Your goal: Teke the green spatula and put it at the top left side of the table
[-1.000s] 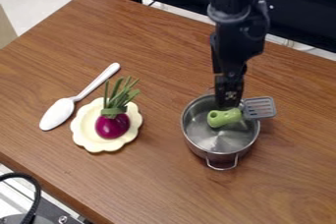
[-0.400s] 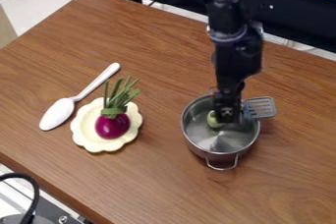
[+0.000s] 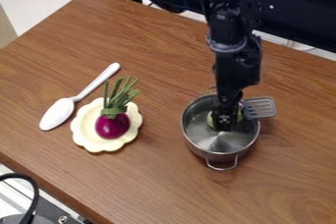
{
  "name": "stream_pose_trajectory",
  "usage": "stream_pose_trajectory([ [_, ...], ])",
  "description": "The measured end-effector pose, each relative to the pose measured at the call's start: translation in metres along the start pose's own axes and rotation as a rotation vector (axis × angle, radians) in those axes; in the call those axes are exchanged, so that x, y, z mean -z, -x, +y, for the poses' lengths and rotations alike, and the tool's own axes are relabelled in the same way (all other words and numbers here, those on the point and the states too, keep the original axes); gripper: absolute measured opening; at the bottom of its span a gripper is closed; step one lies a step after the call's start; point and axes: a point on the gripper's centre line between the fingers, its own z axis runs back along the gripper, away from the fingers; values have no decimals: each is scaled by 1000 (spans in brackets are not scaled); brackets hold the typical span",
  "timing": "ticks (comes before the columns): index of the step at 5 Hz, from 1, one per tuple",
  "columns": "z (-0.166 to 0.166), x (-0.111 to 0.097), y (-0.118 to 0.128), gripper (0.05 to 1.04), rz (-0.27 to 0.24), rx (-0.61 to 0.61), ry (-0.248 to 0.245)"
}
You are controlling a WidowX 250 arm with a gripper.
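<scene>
The black gripper (image 3: 224,122) hangs down inside the metal pot, right over the green handle of the spatula (image 3: 260,108). Most of that handle is hidden behind the gripper, with a bit of green at its left side. The spatula's grey slotted head sticks out past the pot's right rim. Brown wood makes up the table (image 3: 164,179), whose top left part lies beyond the white spoon.
The silver pot (image 3: 220,150) stands right of centre with a loop handle toward the front. To the left, a purple onion (image 3: 112,126) with green stalks lies on a cream scalloped plate (image 3: 87,141). Beside it is a white spoon (image 3: 59,113).
The gripper has gone lower into the pot and now covers most of the green handle. Spatula head, pot, plate and spoon have kept their places.
</scene>
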Motion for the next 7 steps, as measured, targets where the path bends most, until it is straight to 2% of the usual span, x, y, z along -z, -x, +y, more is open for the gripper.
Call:
stream_pose_trajectory([
  [2, -1, 5, -4, 1002, -33, 1, -20],
  [3, -5, 9, -3, 1001, -35, 3, -20],
  [4, -5, 10, -4, 1002, -20, 8, -41],
  [5, -7, 19, -1, 952, 5, 7, -48],
  [6, -6, 25, 2, 783, 24, -16, -51],
  [7, -7, 30, 1, 752, 37, -16, -62],
])
